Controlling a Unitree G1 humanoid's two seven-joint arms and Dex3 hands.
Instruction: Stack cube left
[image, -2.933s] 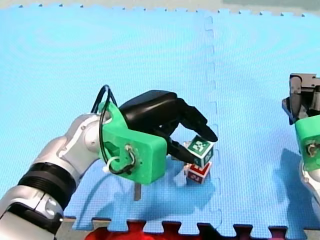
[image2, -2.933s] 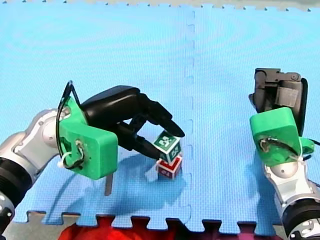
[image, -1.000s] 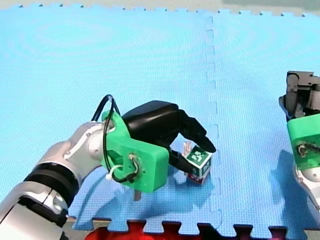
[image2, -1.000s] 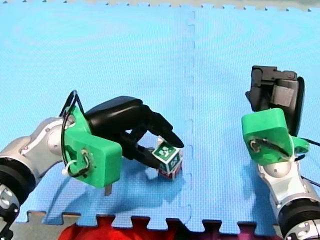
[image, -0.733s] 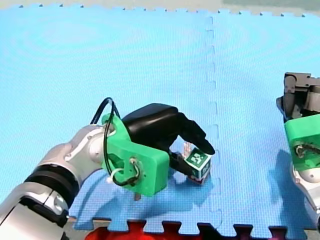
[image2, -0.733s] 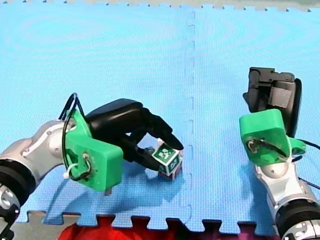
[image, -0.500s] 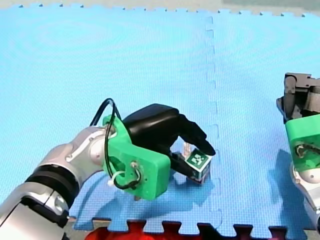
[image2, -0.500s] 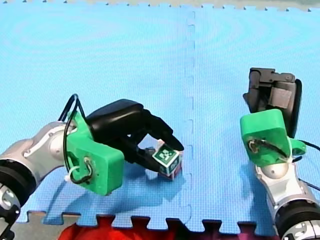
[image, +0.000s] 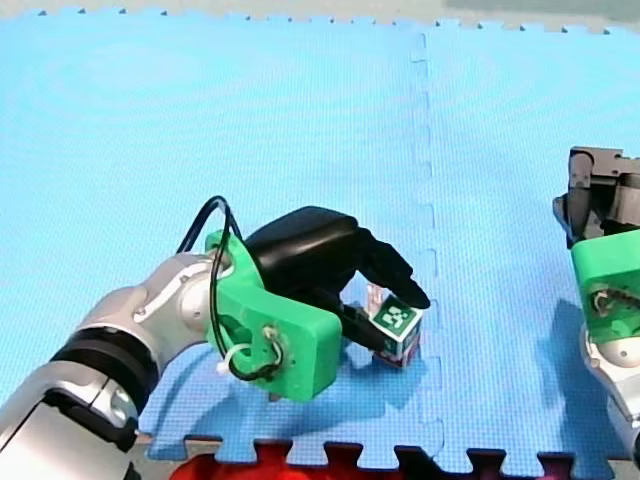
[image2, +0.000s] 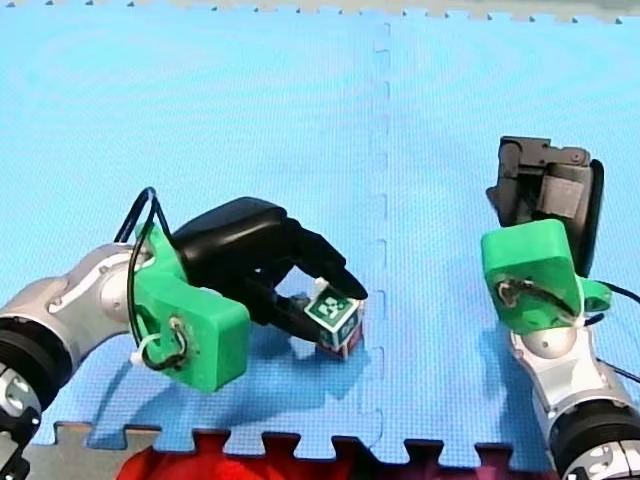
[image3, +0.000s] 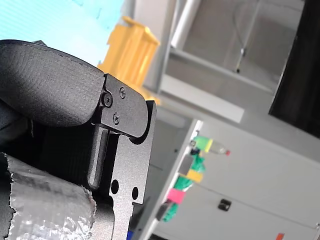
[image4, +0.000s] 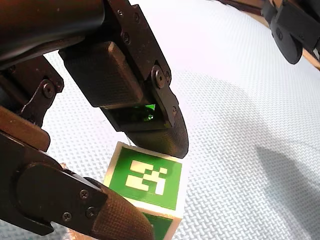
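Now the left hand (image2: 250, 255) sits lower than it did a few seconds ago, and the green cube (image2: 335, 318) it pinches has come down onto the red cube (image2: 326, 347), which shows as a sliver underneath. Over the last second little has shifted, so the placing looks nearly done. One fingertip (image4: 165, 135) presses the green cube's top edge, so the grip is not released. The right hand (image2: 545, 195) hangs near the blue mat's (image2: 300, 100) right edge; open or closed, I cannot tell.
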